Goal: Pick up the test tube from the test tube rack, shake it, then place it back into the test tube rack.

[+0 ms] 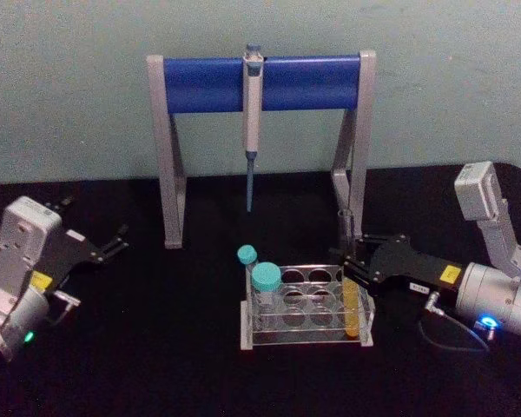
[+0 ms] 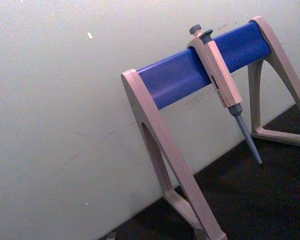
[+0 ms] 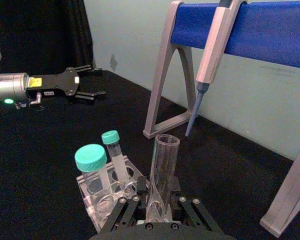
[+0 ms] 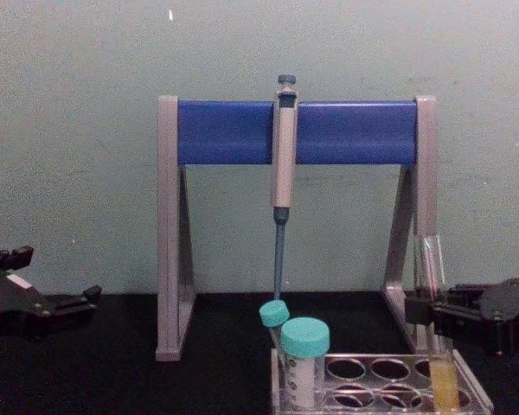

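Right tool [image 1: 354,265] comes in side-on and is clenched on the test tube [image 1: 352,317], gripping the clear glass above the rack [image 1: 300,337]. That keeps the yellow liquid below the fingers and the tube upright. The tube bottom sits in the rack's right-end hole, front row by the look, so it's seated, not lifted. Left tool [image 1: 115,243] is parked at the left of the worktop [image 1: 156,365], released and empty, well clear of the job. Count: 1 open glass tube, 2 teal-capped tubes [image 1: 266,280] at the rack's left end, 1 rack, 1 pipette [image 1: 253,130] hanging on 1 stand [image 1: 208,84] behind.
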Controlling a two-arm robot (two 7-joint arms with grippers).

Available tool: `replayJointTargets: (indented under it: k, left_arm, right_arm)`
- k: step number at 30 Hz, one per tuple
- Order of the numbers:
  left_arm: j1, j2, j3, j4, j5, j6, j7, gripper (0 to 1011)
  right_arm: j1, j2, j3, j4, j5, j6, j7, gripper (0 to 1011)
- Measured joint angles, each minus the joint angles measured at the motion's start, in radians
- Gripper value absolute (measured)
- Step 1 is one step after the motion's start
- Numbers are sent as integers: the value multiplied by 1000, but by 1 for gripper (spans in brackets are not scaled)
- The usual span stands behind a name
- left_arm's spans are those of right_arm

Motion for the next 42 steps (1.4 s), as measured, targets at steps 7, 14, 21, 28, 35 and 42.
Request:
replayJointTargets:
  k: [7, 14, 21, 28, 35, 42]
  left_arm:
    - [0, 0, 0, 0, 0, 0, 0, 1001]
    - [0, 0, 0, 0, 0, 0, 0, 1001]
    - [0, 0, 0, 0, 0, 0, 0, 1001]
    - [0, 0, 0, 0, 0, 0, 0, 1001]
    - [0, 0, 0, 0, 0, 0, 0, 1001]
    - [0, 0, 0, 0, 0, 0, 0, 1002]
  right_arm:
    - [0, 0, 0, 0, 0, 0, 0, 232]
    - [0, 0, 0, 0, 0, 0, 0, 233]
    - [0, 0, 0, 0, 0, 0, 0, 233]
    - [0, 0, 0, 0, 0, 0, 0, 233]
    - [-2, 8, -3, -4, -7, -44, 27, 233]
    - [-9, 13, 5, -12, 9, -108, 73, 232]
